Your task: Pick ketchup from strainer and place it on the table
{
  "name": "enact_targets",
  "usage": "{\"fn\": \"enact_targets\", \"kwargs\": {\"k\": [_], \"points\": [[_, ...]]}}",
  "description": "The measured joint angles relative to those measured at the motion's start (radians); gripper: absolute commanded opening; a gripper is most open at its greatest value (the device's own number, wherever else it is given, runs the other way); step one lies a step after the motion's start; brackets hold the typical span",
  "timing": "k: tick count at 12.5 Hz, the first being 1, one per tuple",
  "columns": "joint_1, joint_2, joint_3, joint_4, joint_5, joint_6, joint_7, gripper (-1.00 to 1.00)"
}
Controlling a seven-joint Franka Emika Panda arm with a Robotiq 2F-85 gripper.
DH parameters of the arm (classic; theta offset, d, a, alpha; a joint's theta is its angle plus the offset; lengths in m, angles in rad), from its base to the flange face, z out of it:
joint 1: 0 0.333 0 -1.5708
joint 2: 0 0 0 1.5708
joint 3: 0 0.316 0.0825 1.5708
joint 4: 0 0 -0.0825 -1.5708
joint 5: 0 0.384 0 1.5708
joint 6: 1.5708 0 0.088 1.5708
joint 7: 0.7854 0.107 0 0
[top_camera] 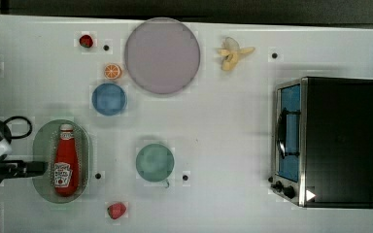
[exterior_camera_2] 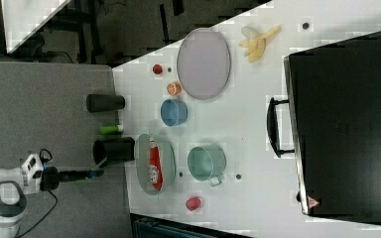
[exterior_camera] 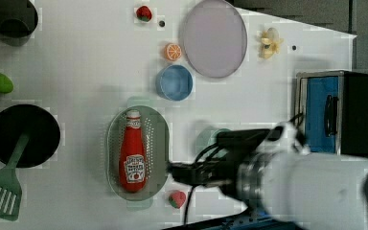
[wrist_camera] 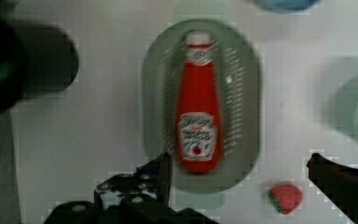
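The ketchup point(top_camera: 66, 161) lay lengthwise in the strainer point(top_camera: 41, 145), untouched, so nothing of the task appeared done. The gripper point(wrist_camera: 237, 175) hung above the bottle's label end with its fingers spread wide and empty, one on either side in the wrist view. Descent, grasp, lift and placing on the table point(top_camera: 223, 126) all seemingly remained; a strawberry point(top_camera: 116, 210) lay near the strainer.

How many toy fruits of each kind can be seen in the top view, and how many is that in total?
Strawberries: 2
Orange half: 1
Peeled banana: 1
Total: 4
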Motion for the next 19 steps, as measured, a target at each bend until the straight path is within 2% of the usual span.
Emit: {"fn": "enact_targets", "kwargs": {"k": [3,7,10,12,15,19], "points": [[0.018,0.049,0.034,-0.061,-0.021,0.11,0.041,1.0],[0.024,0.192,0.028,-0.152,-0.169,0.353,0.125,1.0],[0.023,0.299,-0.001,-0.221,-0.245,0.449,0.199,1.0],[0.021,0.368,-0.012,-0.232,-0.276,0.487,0.227,1.0],[0.028,0.452,-0.023,-0.23,-0.397,0.562,0.308,1.0],[0.043,0.51,-0.043,-0.227,-0.443,0.599,0.374,1.0]]}}
